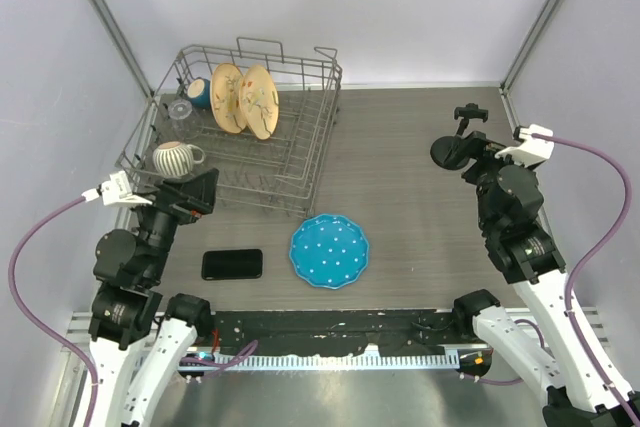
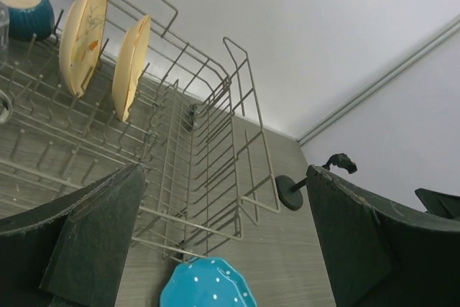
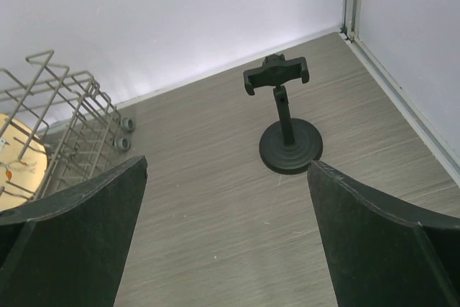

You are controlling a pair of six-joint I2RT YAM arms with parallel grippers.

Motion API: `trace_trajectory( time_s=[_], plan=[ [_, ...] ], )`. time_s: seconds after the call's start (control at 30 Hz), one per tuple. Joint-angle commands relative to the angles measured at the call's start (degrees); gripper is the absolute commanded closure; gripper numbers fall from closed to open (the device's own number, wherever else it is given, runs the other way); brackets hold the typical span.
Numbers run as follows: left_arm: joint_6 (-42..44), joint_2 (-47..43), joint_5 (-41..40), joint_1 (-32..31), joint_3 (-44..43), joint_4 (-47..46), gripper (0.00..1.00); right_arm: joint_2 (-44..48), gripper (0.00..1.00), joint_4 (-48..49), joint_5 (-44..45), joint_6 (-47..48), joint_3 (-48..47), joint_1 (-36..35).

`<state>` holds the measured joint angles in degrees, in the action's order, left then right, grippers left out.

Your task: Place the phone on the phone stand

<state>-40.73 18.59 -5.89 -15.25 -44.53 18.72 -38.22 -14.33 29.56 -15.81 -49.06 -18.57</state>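
Both aloft, agape: left gripper (image 2: 224, 172), right gripper (image 3: 228, 165)

Wire dish rack (image 1: 300, 152) with two upright cream plates (image 1: 258, 100), striped mug (image 1: 176, 158), blue dotted plate (image 1: 329, 250) nearby

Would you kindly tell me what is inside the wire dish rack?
Two cream plates stand upright, beside a blue bowl, a clear glass and a ribbed mug. The left claw hides part of the rack.

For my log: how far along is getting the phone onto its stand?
Nothing done: the flat glossy black phone lies on the grey wooden table beside the blue dotted plate. Nothing in hand: left hand and right hand are open, empty. Remaining: grasp the phone, set it on the small black round-based stand.
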Motion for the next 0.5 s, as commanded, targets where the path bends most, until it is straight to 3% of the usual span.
trace_trajectory(
  time_s=[0.0,0.07,0.27,0.47],
  plan=[
    [-3.99,2.50,-2.78,0.30,-1.78,3.50,0.00,-0.89,0.01,4.31,4.27,-2.46,-0.95,-0.24],
    [-7.25,4.08,-5.87,0.22,-5.55,12.33,0.00,-1.59,0.01,3.87,5.07,-3.26,-0.95,-0.24],
    [-6.47,13.13,-9.75,0.22,-19.17,33.18,0.00,-0.99,0.01,5.97,3.92,-5.27,1.32,-0.24],
    [-9.08,15.08,-6.77,0.30,-24.72,43.14,0.00,1.47,0.01,6.59,8.92,-9.94,4.58,-0.24]
  ],
)
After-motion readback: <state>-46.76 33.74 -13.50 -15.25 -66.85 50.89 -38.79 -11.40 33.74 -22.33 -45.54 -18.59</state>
